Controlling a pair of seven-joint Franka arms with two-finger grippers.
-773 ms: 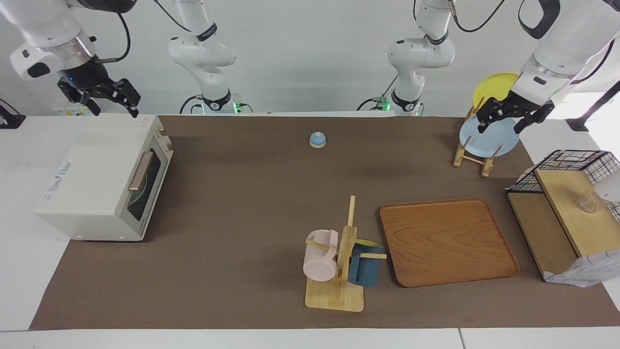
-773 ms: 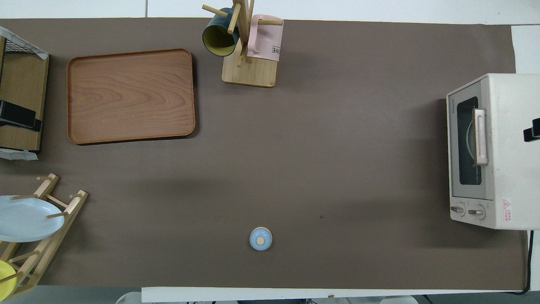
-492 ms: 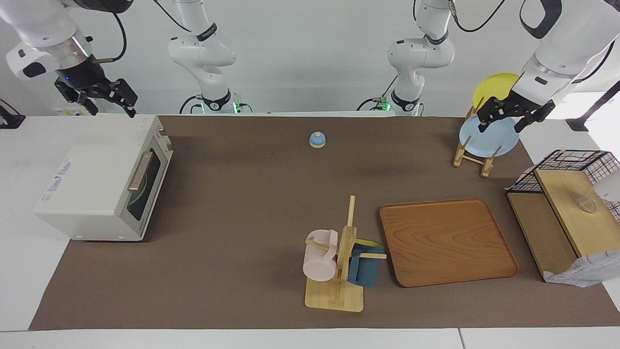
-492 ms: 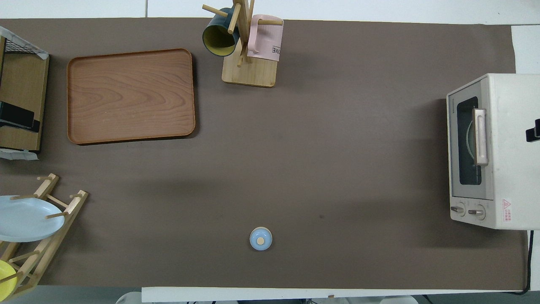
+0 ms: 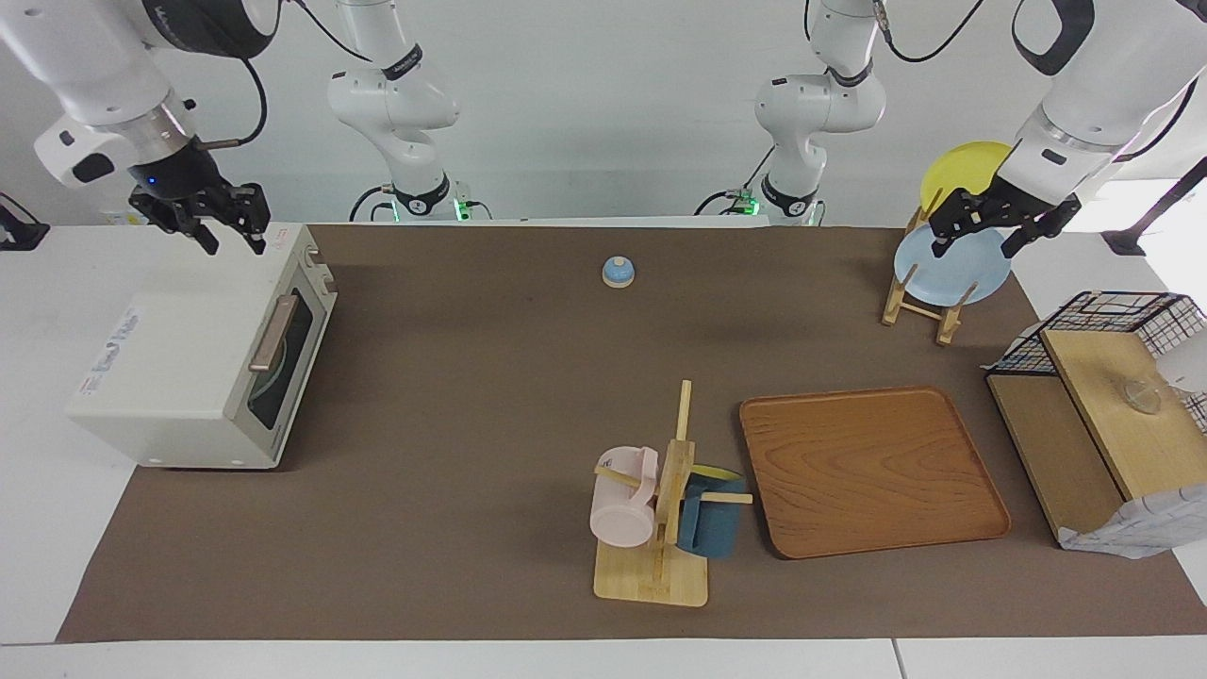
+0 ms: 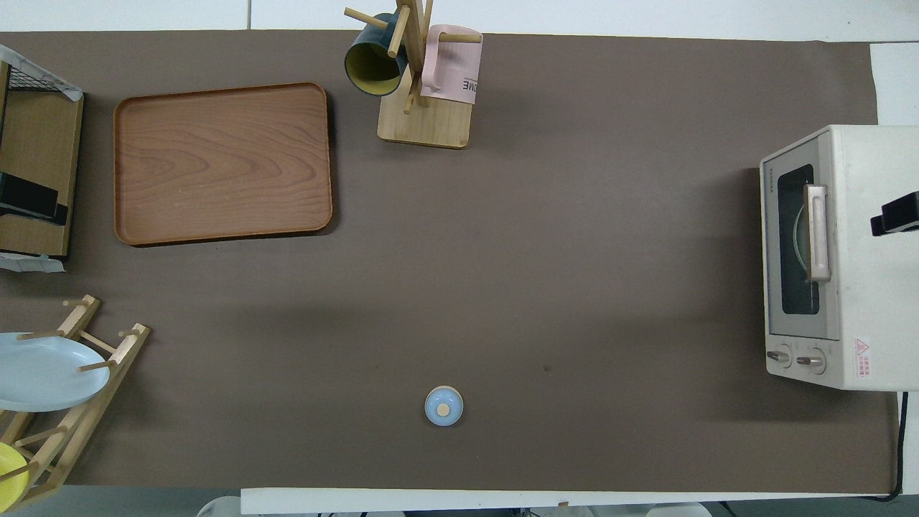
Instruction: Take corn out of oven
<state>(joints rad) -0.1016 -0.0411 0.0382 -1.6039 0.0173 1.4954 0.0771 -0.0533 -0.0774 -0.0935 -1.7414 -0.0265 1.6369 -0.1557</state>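
Observation:
The cream-white oven [image 5: 179, 349] stands at the right arm's end of the table with its dark glass door shut and the tan handle [image 5: 273, 332] up. It also shows in the overhead view [image 6: 861, 287]. The corn is hidden; only a round rim shows dimly through the glass. My right gripper [image 5: 232, 241] is open and empty in the air over the top of the oven at the edge nearest the robots. One of its fingertips [image 6: 894, 215] shows in the overhead view. My left gripper [image 5: 974, 247] is open and empty, waiting over the dish rack.
A wooden dish rack [image 5: 919, 302] holds a pale blue plate [image 5: 952, 269] and a yellow plate [image 5: 962, 165]. A wooden tray [image 5: 872, 471], a mug tree [image 5: 660, 528] with a pink and a blue mug, a small blue knobbed lid [image 5: 618, 272] and a wire-and-wood shelf [image 5: 1103, 415] are on the table.
My right gripper has turned and come down and in over the oven's top; its tip reaches farther into the overhead view. The left gripper has barely moved.

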